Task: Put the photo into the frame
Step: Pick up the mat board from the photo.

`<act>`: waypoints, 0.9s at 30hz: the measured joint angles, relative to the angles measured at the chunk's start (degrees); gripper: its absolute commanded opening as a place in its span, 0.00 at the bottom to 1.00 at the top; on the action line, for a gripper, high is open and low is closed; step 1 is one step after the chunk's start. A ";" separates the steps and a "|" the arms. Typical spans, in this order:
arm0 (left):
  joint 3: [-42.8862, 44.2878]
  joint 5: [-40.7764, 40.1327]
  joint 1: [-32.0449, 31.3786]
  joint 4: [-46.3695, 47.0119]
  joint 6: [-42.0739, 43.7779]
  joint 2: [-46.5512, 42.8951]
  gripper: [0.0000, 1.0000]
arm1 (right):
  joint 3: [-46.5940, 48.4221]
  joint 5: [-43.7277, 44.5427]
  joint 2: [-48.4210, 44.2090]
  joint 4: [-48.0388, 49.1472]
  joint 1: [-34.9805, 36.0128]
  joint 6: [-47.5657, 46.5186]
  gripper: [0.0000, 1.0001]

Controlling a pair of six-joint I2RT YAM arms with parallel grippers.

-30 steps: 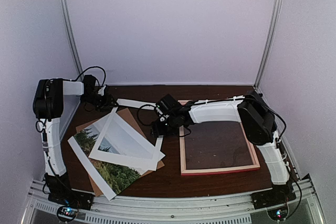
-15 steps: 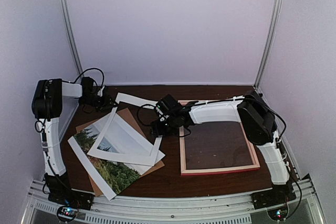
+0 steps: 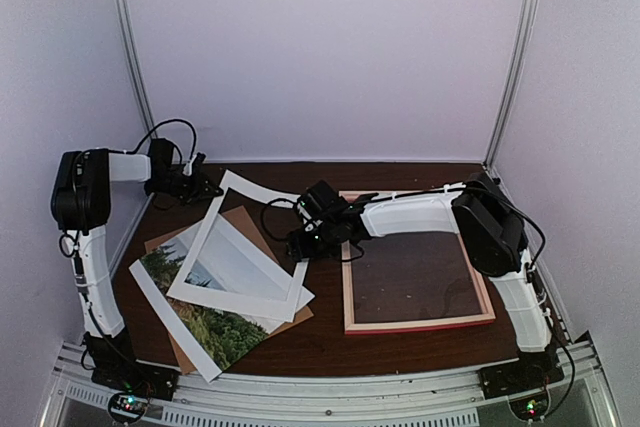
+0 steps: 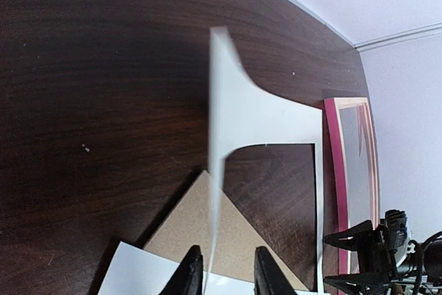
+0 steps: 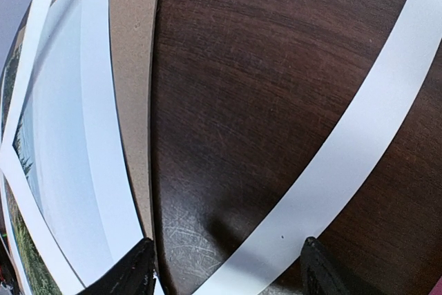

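At the upper left of the top view, the left gripper [image 3: 193, 185] reaches toward the far corner of a white mat [image 3: 235, 303]. That corner is tilted up off the dark wooden surface [image 3: 330, 342]. In the left wrist view the mat [image 4: 276, 122] is seen edge-on and runs up between the two fingers [image 4: 195, 274]. They stand a little apart. The edge is close to the left one, with a gap showing before the other, so no pinch shows.

Below that, at the lower left, a stack lies askew on the surface. A brown backing board [image 3: 247, 225] is at the bottom, and the photo [image 3: 205, 325] lies flat on it with its green trees toward the near edge. The mat rests on the photo, and pale sky shows through its window.

At the centre, the right gripper [image 3: 302, 243] hangs low over the mat's right edge. In its wrist view the fingers [image 5: 141, 271] are set wide apart with nothing clasped. A strip of the mat [image 5: 359, 129] crosses the bare wood between them, and the board [image 5: 135, 67] lies to the left.

In the right half, the frame [image 3: 415, 325] lies flat on the surface, well apart from the photo. The right arm crosses its upper left corner.
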 measured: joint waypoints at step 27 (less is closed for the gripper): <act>-3.50 1.60 -0.07 -0.83 -0.57 -5.27 0.00 | -1.03 -1.90 -0.76 0.96 -0.63 -0.44 0.77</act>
